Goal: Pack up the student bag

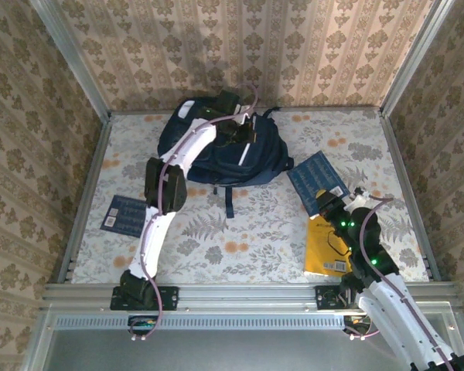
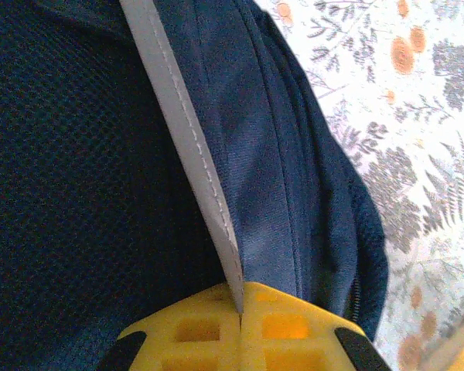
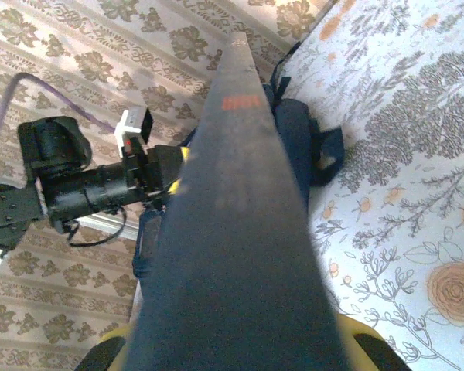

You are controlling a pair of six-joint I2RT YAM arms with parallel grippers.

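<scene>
Yellow left fingers (image 2: pixel 193 334) pinch shut on the white stripe (image 2: pixel 187 147) of the student bag (image 1: pixel 267 158), far back on the table (image 1: pixel 255 232), likely steadying it, while right of it the right fingers (image 3: pixel 349 331) clamp a blue book (image 3: pixel 232 232) for packing.

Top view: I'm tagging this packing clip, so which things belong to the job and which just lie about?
In the job: student bag, its white stripe pinched by the left claw; blue book, gripped by the right claw.
Lying about: yellow book; small blue booklet. Both untouched, probably to pack later.
</scene>
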